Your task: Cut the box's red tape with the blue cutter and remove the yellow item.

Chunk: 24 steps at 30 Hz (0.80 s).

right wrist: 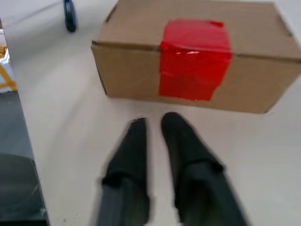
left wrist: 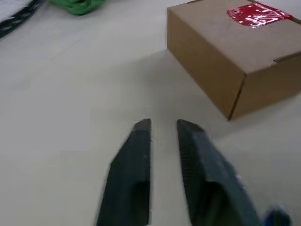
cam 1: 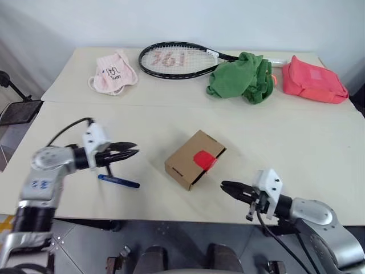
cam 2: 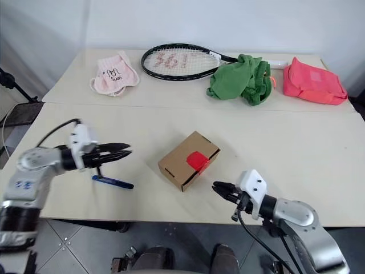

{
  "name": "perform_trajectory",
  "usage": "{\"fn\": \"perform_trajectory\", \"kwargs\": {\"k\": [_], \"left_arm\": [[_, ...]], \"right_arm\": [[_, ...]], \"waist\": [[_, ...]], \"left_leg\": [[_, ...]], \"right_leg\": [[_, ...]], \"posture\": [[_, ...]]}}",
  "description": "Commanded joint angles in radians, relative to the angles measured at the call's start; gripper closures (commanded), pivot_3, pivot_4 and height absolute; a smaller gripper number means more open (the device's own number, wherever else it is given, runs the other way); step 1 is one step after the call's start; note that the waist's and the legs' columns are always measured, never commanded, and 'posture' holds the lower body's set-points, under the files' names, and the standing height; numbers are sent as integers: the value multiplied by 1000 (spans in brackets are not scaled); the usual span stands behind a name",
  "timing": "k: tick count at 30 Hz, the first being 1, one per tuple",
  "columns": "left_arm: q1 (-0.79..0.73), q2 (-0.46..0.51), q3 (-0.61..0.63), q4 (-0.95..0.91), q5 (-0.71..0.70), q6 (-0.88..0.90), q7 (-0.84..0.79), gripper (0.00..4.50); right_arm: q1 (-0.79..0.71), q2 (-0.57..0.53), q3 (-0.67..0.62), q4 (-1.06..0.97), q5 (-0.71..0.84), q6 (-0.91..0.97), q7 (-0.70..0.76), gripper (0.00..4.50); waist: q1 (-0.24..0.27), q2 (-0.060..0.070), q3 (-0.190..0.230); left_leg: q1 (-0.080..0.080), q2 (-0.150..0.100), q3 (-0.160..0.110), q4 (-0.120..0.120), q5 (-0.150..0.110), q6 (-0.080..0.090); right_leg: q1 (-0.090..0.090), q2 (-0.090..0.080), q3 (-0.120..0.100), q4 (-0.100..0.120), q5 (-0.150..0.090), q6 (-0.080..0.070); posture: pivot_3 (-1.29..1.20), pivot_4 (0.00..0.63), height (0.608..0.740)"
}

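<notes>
The small brown cardboard box (cam 1: 194, 158) looks dull and papery, with flat smooth sides. The bright red tape patch (right wrist: 194, 58) on it is shiny and a bit crinkly. The pale cream desk (cam 1: 319, 148) is smooth and matt. The slim dark-blue cutter (cam 1: 118, 181) looks like smooth plastic. The left claw (left wrist: 162, 125) and the right claw (right wrist: 154, 122) have matt black fingers. The crumpled green cloth (cam 1: 240, 77) looks soft, and so does the pink cloth (cam 1: 114, 72).

1. At the table's (cam 1: 319, 142) far edge you see a pink cloth (cam 1: 114, 72) and a tennis racket (cam 1: 174, 59).
2. Your green cloth (cam 1: 242, 77) lies beside a coral-pink pouch (cam 1: 313, 81).
</notes>
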Motion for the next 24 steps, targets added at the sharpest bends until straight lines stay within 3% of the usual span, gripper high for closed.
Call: {"fn": "perform_trajectory", "kwargs": {"k": [1,6,12,24], "left_arm": [[-88,-44,-78,68,71,12,14,4438],[-145,-95,-164,84,111,71,-13,4438],[-93,-78,-203,-97,-5,224,-164,4438],[48,-98,-180,-298,-79,385,-93,4438]], "right_arm": [[-53,30,37,31,-54,65,-77,4500],[-160,80,63,94,-120,126,-165,4500],[-275,140,82,204,-158,109,-187,4500],[-634,247,116,642,-173,-19,-33,4500]], "waist": [[0,-1,0],[-1,-1,0],[-13,-1,0],[-29,-1,0]], "left_leg": [[0,0,0,0,0,0],[-1,0,0,2,0,0],[-2,0,0,3,0,0],[-2,1,-1,4,0,0]], "right_leg": [[0,0,0,1,0,0],[0,0,0,1,0,0],[-1,0,0,1,0,0],[-1,0,0,3,0,0]], "posture": [[0,150,740],[0,150,740],[0,150,740],[0,150,740]]}}
